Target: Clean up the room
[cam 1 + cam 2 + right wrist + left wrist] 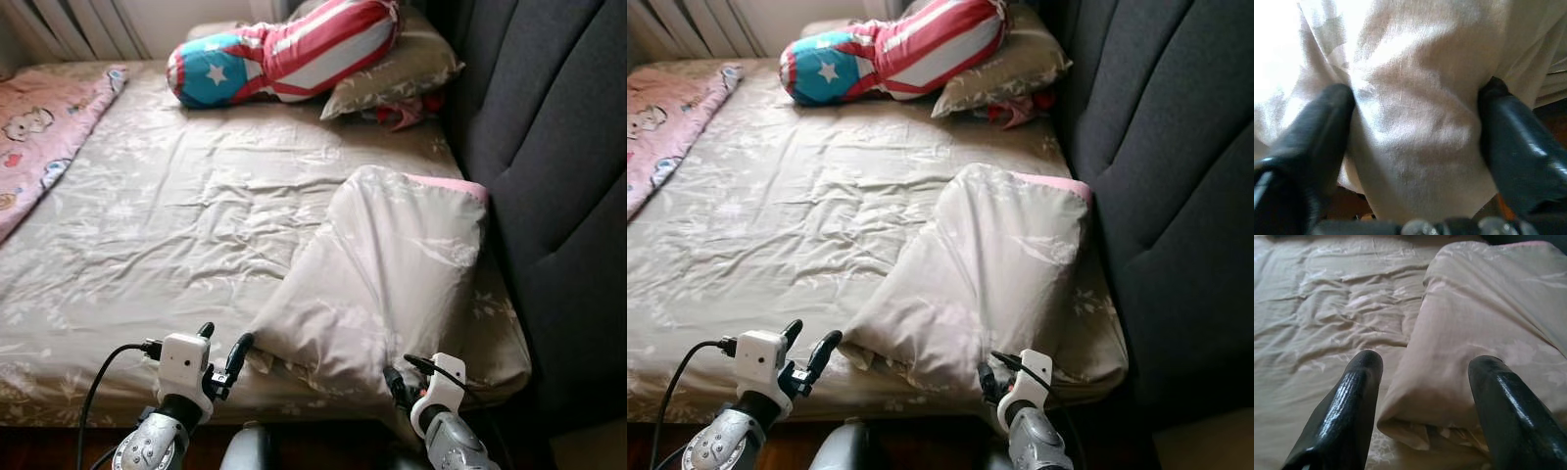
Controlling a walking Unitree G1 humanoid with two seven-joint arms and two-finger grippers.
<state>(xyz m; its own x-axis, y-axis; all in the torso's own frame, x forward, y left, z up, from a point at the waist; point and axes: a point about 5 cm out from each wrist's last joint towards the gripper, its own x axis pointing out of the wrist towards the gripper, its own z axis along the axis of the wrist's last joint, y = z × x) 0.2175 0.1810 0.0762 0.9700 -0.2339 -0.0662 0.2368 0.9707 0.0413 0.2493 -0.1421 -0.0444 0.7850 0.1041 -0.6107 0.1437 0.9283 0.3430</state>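
Observation:
A beige floral pillow (392,264) lies tilted on the near right part of the bed (176,225), a pink edge showing at its far end. My left gripper (225,335) is open just off the pillow's near left corner (1400,421), which sits between and beyond its fingers (1352,396). At the pillow's near edge is my right gripper (1415,98), open, with the pillow's cloth bulging between its two fingers (1317,127) and touching both.
A stars-and-stripes cushion (284,49) rests on a grey-brown pillow (402,64) at the bed's far end, with a red cloth (407,113) beside them. A pink cartoon blanket (39,127) covers the left side. A dark padded headboard (558,147) stands along the right.

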